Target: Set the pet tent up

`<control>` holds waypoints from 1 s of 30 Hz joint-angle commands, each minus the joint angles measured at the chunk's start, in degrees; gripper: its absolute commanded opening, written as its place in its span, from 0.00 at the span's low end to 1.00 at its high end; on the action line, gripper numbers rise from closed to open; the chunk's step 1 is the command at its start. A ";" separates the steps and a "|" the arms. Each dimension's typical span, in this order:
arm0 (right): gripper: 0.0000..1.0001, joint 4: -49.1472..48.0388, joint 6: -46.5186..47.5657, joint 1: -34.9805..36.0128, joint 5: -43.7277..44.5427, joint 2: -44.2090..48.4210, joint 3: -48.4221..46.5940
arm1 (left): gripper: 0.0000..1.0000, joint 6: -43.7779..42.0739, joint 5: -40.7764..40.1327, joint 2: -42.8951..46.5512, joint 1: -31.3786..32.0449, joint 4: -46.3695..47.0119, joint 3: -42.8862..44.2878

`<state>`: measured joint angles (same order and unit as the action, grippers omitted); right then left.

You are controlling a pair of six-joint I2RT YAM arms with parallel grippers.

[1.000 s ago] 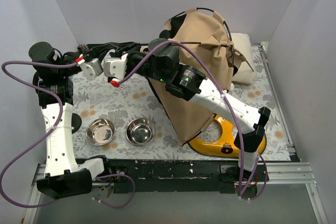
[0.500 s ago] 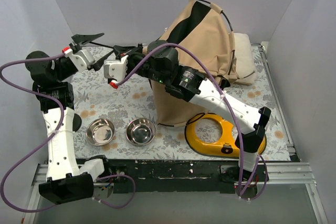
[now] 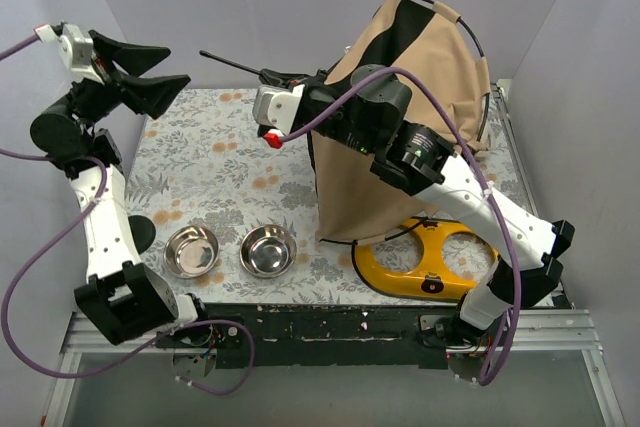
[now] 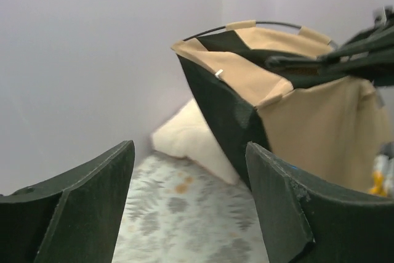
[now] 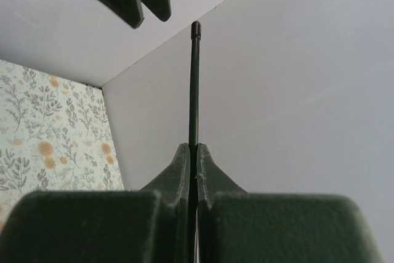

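The pet tent [image 3: 400, 107], tan fabric with black lining and thin black hoops, stands raised at the back right of the flowered mat. One thin black rod [image 3: 232, 63] sticks out from it toward the left. My right gripper [image 3: 268, 75] is shut on that rod. In the right wrist view the rod [image 5: 194, 84] runs up from between the closed fingertips of the right gripper [image 5: 194, 149]. My left gripper [image 3: 178, 63] hangs high at the far left, open and empty, close to the rod's tip. Between the open fingers of the left gripper [image 4: 189, 147] I see the tent [image 4: 308, 109].
Two steel bowls [image 3: 191, 250] [image 3: 268, 250] sit at the front of the mat. A yellow two-hole bowl stand [image 3: 420, 262] lies under the tent's front edge. A cream cushion [image 4: 188, 137] rests against the back wall behind the tent. Walls close in on three sides.
My left gripper has opened, let go and swung up and to the left. The right gripper has shut on the rod and moved right and up, and the tent now stands taller.
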<state>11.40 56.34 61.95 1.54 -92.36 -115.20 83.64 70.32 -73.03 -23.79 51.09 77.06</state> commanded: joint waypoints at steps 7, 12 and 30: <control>0.01 -3.31 -5.27 -0.52 -0.05 3.41 2.70 | 0.80 39.75 -5.02 -4.57 0.84 -4.84 10.92; 0.01 -2.87 -5.80 -0.52 0.48 2.97 1.91 | 0.83 40.56 -6.60 -3.17 5.76 -12.32 11.36; 0.01 -3.22 -7.21 0.80 2.76 2.53 1.55 | 0.30 38.88 -9.06 -1.06 15.00 -14.26 7.59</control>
<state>11.07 49.63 62.43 2.20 -90.72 -112.16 114.50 61.95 -76.84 -10.11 36.23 85.84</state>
